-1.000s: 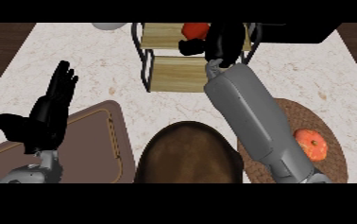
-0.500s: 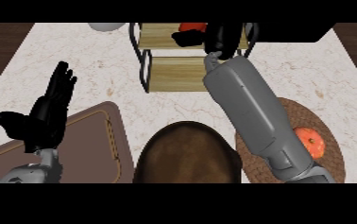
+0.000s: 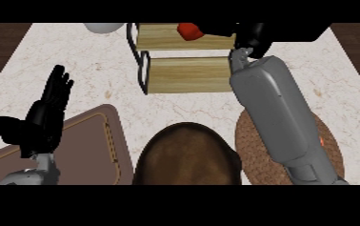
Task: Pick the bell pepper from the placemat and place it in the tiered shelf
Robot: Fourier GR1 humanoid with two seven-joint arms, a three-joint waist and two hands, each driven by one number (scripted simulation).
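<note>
The red bell pepper [image 3: 188, 31] lies on the upper wooden tier of the tiered shelf [image 3: 186, 75] at the back of the counter. My right hand [image 3: 250, 38] is just to the pepper's right, at the shelf's right end, apart from it and holding nothing; its fingers look relaxed. The grey right forearm runs down over the round brown placemat [image 3: 332, 146] and hides much of it. My left hand [image 3: 44, 118] rests open at the left edge, fingers up.
A brown cutting board [image 3: 88, 148] lies at the lower left. A dark brown round bowl [image 3: 186, 156] sits at the front centre. A white object [image 3: 105, 27] stands left of the shelf. An orange item [image 3: 322, 142] peeks out on the placemat.
The right hand has let go of the bell pepper and moved right; the pepper now lies on the shelf's upper tier. The left hand has not moved.
</note>
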